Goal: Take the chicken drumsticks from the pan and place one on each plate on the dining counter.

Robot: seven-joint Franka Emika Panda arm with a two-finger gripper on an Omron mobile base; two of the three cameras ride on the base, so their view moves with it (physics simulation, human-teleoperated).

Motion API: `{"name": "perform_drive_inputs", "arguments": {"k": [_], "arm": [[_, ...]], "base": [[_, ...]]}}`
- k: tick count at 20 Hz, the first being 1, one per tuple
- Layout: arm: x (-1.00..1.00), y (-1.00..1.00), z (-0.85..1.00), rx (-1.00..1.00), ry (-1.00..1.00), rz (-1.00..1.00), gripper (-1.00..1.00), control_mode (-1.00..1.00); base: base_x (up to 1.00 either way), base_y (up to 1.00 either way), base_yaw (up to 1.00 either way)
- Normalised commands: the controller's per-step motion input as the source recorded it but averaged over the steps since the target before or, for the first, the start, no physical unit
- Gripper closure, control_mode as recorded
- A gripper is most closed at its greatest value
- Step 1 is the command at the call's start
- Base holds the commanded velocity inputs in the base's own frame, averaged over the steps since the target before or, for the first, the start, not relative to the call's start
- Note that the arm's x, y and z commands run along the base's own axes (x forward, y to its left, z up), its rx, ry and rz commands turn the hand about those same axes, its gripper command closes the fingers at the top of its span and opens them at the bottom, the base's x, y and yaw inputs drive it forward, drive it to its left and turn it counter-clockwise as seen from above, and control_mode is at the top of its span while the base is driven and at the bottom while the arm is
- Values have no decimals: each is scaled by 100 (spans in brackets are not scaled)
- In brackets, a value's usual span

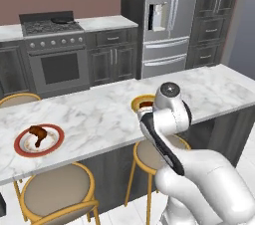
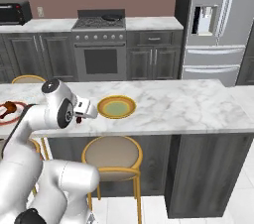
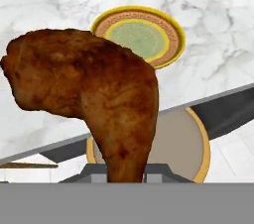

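The two dark fingers (image 3: pixel 126 171) are clamped on the thin bone end of a reddish-brown roasted chicken drumstick (image 3: pixel 94 89), whose plump end stands out ahead of the hand. It hangs in the air at the near edge of the long white grey-veined marble bench (image 2: pixel 198 104), short of the round yellow-tan plate with a golden rim (image 2: pixel 116 107), which lies empty. The other small reddish-brown drumstick (image 1: pixel 37 133) already lies on the round red-rimmed plate with a pale centre (image 1: pixel 22 148), well apart to the left. To finish this step well, I judge the hand should carry forward until the meat is over the plate's pale green centre, lower close to it, and only then part the fingers, so the drumstick cannot roll off the rim.
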Motion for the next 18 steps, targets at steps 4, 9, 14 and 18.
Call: {"name": "perform_drive_inputs", "arguments": {"k": [4,9,14,18], "arm": [[83,-13,5,16,6,0,100,-100],[87,-17,2,5,27,0,100,-100],[80,-4,0,0,23,-1,100,-100],[58,0,-2,-1,8,-6,100,-100]], "base": [[0,0,0],[0,0,0],[0,0,0],[0,0,0]]}}
